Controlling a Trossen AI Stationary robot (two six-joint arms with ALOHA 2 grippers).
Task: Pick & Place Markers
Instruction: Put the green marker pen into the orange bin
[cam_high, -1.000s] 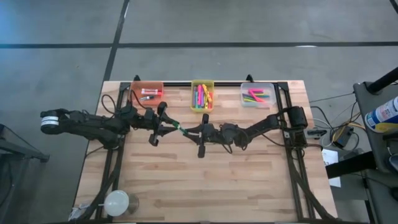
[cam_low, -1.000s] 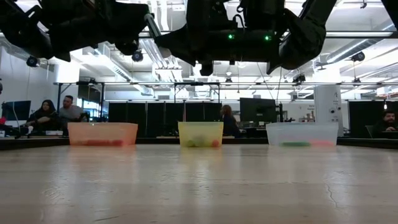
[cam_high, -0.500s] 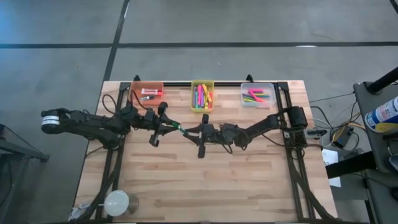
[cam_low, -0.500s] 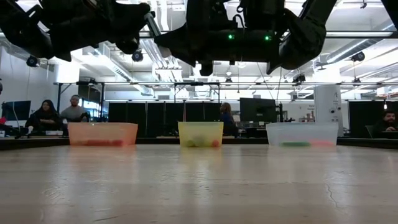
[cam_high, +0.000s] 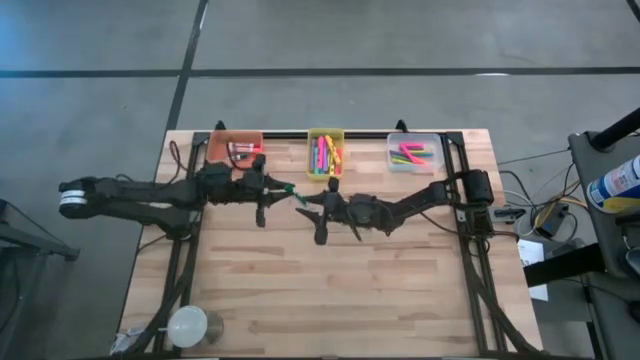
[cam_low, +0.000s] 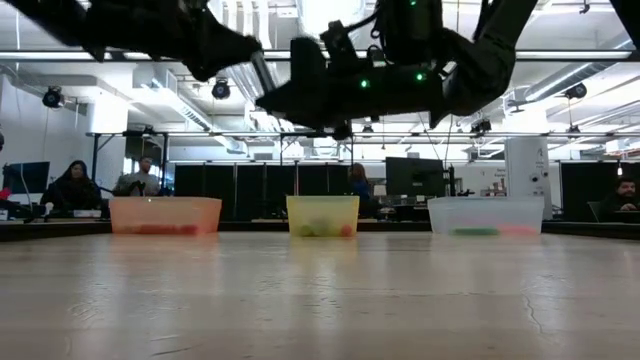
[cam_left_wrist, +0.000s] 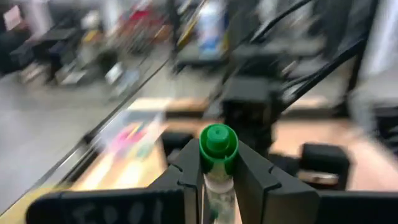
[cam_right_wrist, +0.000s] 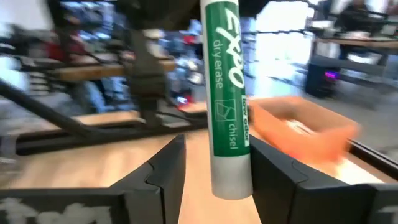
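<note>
A green-capped dry-erase marker with a green-printed white barrel (cam_left_wrist: 217, 149) is being gripped by the left gripper (cam_high: 270, 189), whose two dark fingers (cam_left_wrist: 186, 171) are being pressed against the marker's sides just below the cap, as is shown in the left wrist view. The marker is being held in the air above the wooden slatted table (cam_high: 330, 290), between the two arms, at the table's middle and just in front of the row of bins. In the right wrist view the same marker's barrel is being seen standing between the right gripper's (cam_high: 305, 200) fingers (cam_right_wrist: 165, 171), which are being held apart with a gap showing on the left side of the barrel, so no clamping is being done by that gripper. At the table's far edge three small translucent bins are being shown in a row: an orange bin (cam_high: 222, 141) holding a few red markers (cam_high: 240, 149), a yellow bin (cam_high: 325, 133) filled with pink, green, yellow and orange markers (cam_high: 323, 156), and a clear bin (cam_high: 432, 140) holding pink and green markers (cam_high: 410, 154). In the low view people (cam_low: 72, 186) are being seen seated at desks in the room behind the table.
</note>
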